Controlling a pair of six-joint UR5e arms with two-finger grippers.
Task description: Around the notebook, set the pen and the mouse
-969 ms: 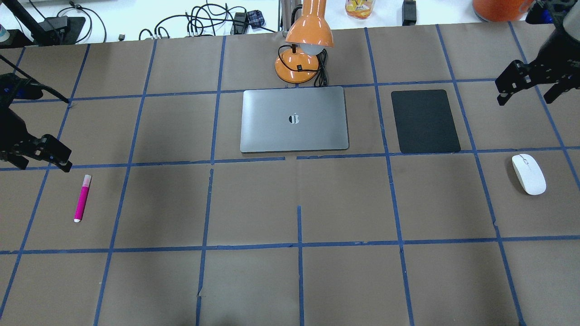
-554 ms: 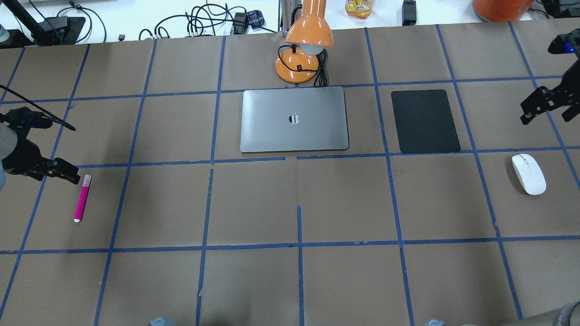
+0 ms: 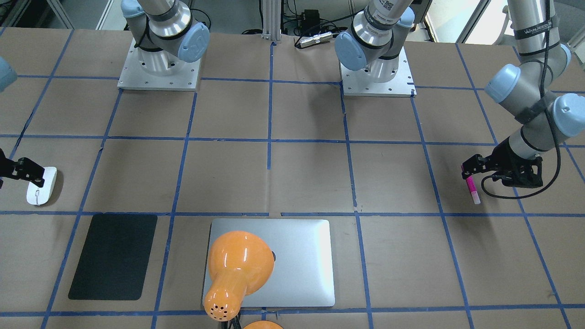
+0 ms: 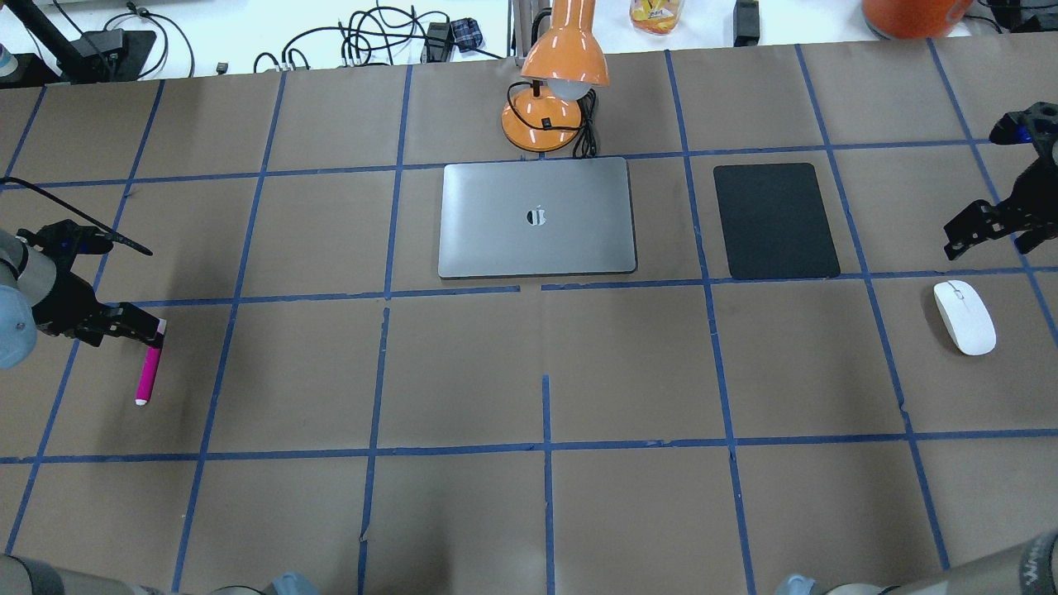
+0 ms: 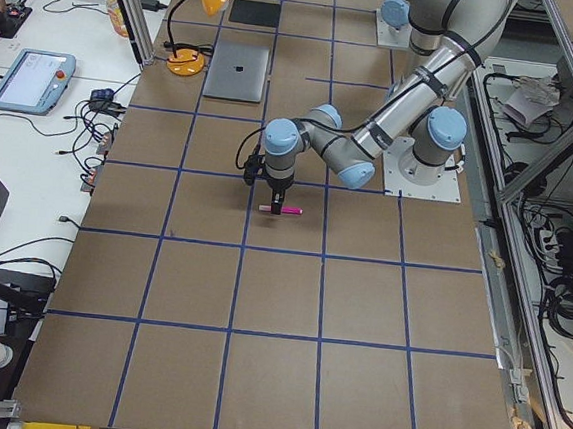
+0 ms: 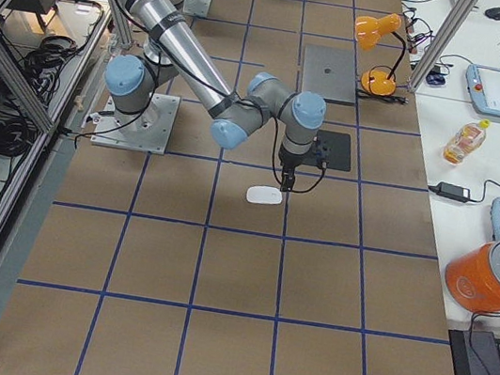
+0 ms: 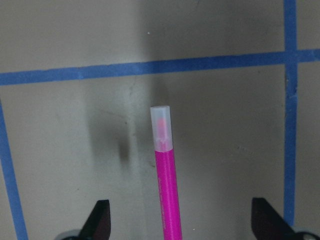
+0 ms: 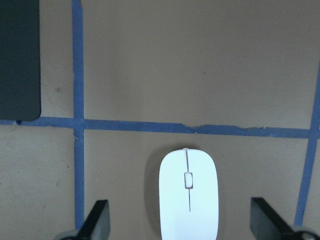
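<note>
The pen (image 7: 166, 190) runs off the bottom edge of the left wrist view, the mouse (image 8: 189, 197) off the bottom of the right wrist view, and from the front the orange lamp (image 3: 235, 267) covers part of the notebook (image 3: 301, 265).

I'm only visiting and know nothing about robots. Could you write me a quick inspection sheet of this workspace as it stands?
Surface: table under brown paper, marked with a blue tape grid.
Job's things: pen lies far on the robot's left; mouse far on its right; notebook shut, mid-table. Neither is beside it yet.
Clutter: black mat beside the notebook; orange lamp at its far edge.
Grippers: left gripper open, above the pen; right gripper open, above the mouse.
Cables: lamp cord bunched by its base; loose cables beyond the table's far edge.
Surroundings: bottle, orange tub and handheld screens beside the table.
</note>
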